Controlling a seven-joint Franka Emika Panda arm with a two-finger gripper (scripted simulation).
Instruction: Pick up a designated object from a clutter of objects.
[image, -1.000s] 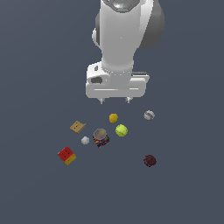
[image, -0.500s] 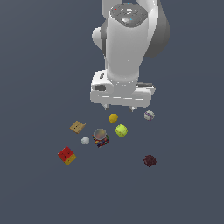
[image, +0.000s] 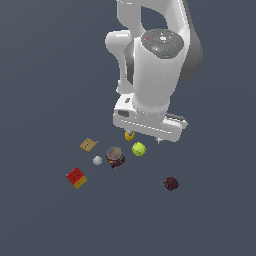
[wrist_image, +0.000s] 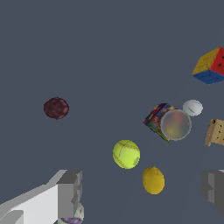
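Gripper (wrist_image: 140, 192) spread wide, nothing between the fingers — it hangs above the clutter's middle, near the yellow-green ball (image: 139, 148), not over the target. Maroon ball (image: 171, 183) sits alone, well apart toward the exterior view's right, so I'd judge a clean approach. Wrist view shows the open jaws and the orange ball (wrist_image: 153, 180) whole; the exterior view partly hides both behind the hand.

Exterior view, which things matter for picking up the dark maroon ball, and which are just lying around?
For the job:
maroon ball
claw, open, holding nothing

Lying about:
yellow-green ball
orange ball
multicoloured can
white ball
tan block
red-yellow cube
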